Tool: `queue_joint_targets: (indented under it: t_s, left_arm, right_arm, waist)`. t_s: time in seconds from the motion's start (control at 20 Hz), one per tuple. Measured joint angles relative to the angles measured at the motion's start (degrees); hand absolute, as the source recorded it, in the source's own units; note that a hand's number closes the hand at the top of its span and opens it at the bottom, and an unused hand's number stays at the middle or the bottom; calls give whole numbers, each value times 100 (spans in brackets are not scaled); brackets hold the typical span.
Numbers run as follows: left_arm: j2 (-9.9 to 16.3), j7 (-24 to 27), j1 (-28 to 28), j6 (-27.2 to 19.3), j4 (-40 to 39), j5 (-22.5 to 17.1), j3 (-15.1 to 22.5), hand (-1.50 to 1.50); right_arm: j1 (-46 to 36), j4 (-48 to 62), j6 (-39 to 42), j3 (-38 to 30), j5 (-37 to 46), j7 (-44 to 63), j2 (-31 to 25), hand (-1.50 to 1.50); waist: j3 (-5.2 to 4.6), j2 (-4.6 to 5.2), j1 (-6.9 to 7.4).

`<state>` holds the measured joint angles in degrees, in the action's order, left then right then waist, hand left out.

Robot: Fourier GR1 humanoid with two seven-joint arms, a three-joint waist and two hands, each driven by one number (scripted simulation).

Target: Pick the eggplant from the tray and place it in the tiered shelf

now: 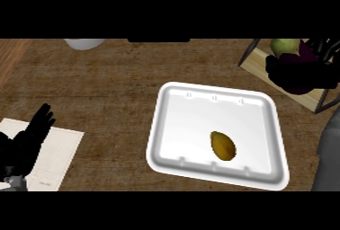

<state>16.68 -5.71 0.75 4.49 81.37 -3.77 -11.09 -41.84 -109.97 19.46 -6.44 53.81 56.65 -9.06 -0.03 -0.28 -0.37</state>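
Observation:
The dark purple eggplant (295,75) is over the wooden board of the tiered shelf (260,63) at the top right. My right hand (324,67) is curled round it from the right, and the black fingers merge with the dark fruit. The grey right forearm (328,152) runs up the right edge. The white tray (192,112) lies in the middle of the counter, holding only a yellow-brown oval fruit (224,145). At the lower left my left hand (26,141) rests open with its fingers up, far from the tray.
The eggplant's own green stem cap shows over the shelf. The shelf's black wire frame (330,99) borders it. A white paper sheet (56,155) lies under the left hand. A pale bowl (84,43) shows at the top edge.

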Motion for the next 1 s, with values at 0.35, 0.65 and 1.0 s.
queue_joint_targets:
  t_s: [0.35, 0.65, 1.0]
  left_arm:
    - [-6, -36, 26, 73, 57, 1, -17, 0]
    - [-69, -8, 103, 73, 147, 40, 20, 0]
    - [-83, -46, -6, 65, 73, 95, 7, 0]
  right_arm:
    - [-915, -1, 263, -324, 133, 140, -353, 150]
    - [-1439, 838, 549, -512, 492, -78, -1002, 150]
    - [-1929, 1682, 797, -793, 553, -303, -1501, 150]
  waist:
    - [-3, 6, 36]
    - [-2, 16, 68]
    - [-3, 22, 68]
